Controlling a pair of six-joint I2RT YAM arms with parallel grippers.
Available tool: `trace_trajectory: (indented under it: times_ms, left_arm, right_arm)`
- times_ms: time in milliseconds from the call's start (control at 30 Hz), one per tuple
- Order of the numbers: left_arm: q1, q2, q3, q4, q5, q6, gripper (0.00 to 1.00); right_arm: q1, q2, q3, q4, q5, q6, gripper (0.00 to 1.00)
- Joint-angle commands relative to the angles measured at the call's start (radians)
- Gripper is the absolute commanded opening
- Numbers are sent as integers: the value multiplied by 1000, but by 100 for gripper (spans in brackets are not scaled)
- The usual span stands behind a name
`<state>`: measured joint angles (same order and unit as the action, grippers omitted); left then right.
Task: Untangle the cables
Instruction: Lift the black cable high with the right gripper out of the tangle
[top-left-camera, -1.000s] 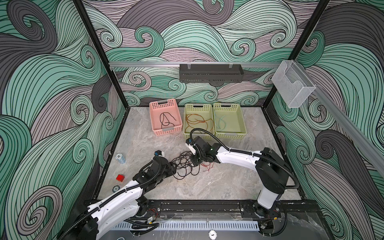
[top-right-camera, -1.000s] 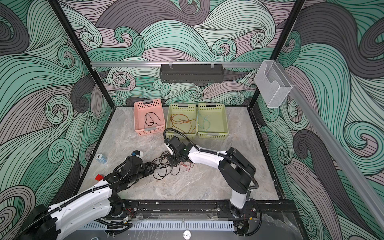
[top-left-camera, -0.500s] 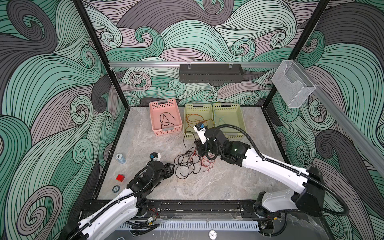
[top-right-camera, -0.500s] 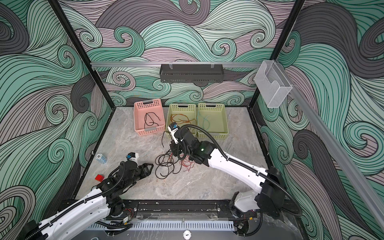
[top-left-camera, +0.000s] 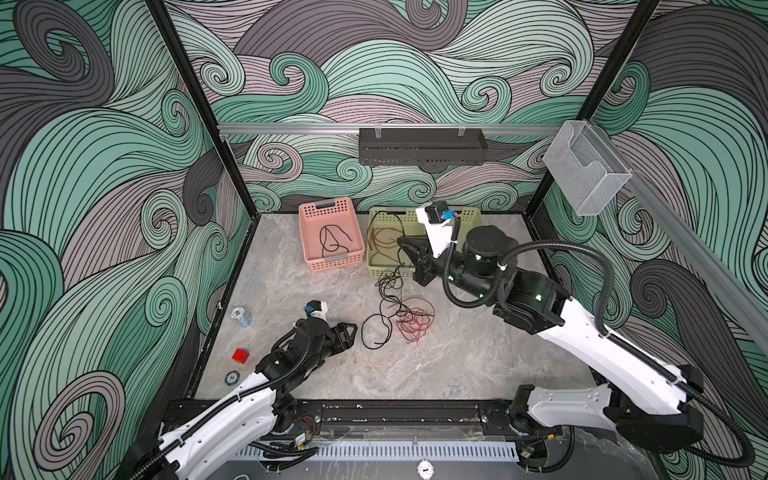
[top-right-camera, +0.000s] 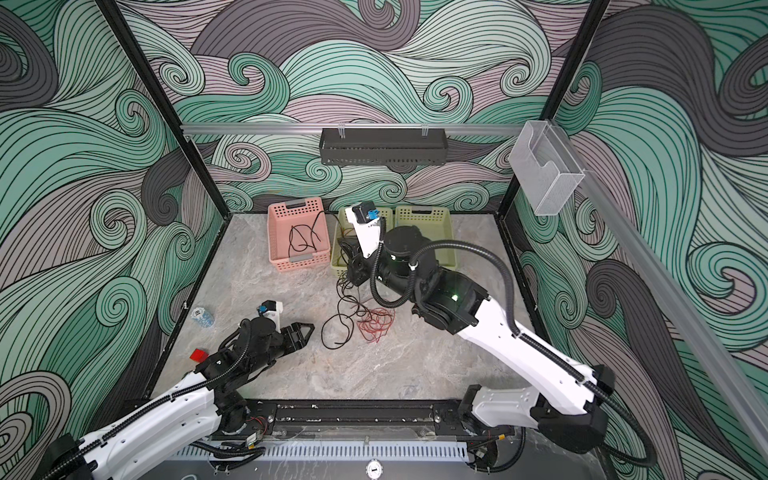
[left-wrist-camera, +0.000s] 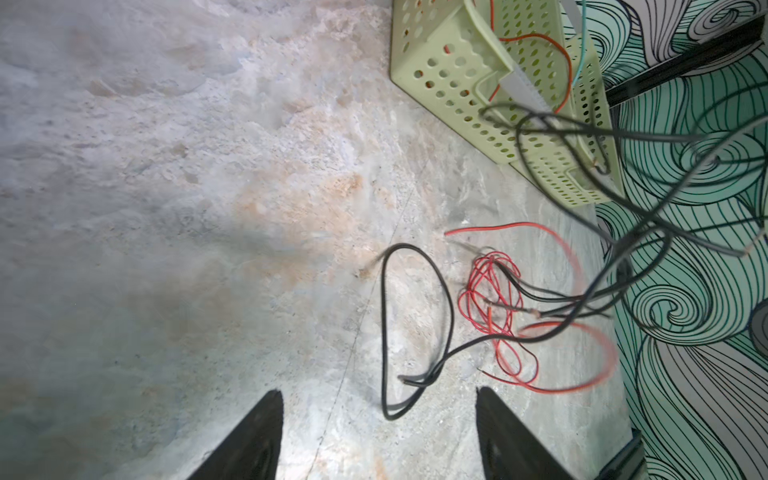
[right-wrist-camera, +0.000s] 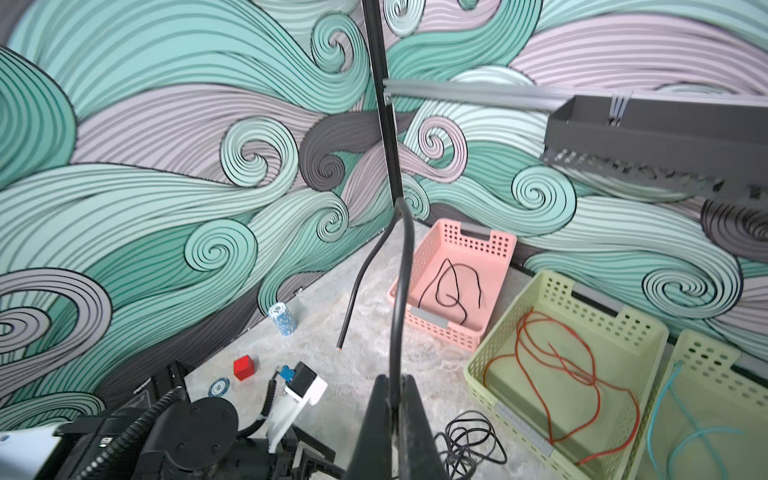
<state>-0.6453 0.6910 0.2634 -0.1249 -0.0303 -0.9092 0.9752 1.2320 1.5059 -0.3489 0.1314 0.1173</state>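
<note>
- Cables: main tangle (top-left-camera: 399, 307) lies mid-counter (top-left-camera: 457, 365), black strands mixed w/ a red bunch (top-left-camera: 411, 322).
- Right claw (right-wrist-camera: 392, 388) is pressed together on a black strand (right-wrist-camera: 402, 291), raised above the counter near the front of the middle green basket (right-wrist-camera: 505, 328). We see the strand arc up past the claw, its cut end hanging free, the rest dropping to the tangle.
- Left claw (left-wrist-camera: 379, 395) is spread, nothing btwn its fingers, low over the counter just beside a black loop (left-wrist-camera: 383, 332) at the tangle's edge; we can't tell if it touches.
- Pink basket (top-left-camera: 334, 262) at the back holds one black cable (top-left-camera: 332, 243), apart from the rest.
- Middle green basket holds an orange-brown cable (right-wrist-camera: 557, 359); the outer green basket (right-wrist-camera: 706, 353) beside it holds the teal piece (right-wrist-camera: 654, 409).
- Red cube (top-left-camera: 240, 355), chip (top-left-camera: 232, 377) & small patterned cylinder (top-left-camera: 241, 316) sit by the left wall, well apart from the tangle.
</note>
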Motion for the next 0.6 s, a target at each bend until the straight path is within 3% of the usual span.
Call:
trace_trajectory:
  times_ms: [0,200,567]
  left_arm:
    - [-16,26,98,38,31,40,72]
    - [-39,99,198,62,44,82,72]
    - [-119,318,333,279,101,134,73]
  right_arm:
    - [11,-8,55,-36,17,-61,0]
    - [14,-5,171,-28,19,-111,0]
    - [14,-11,132,15,-5,-80,0]
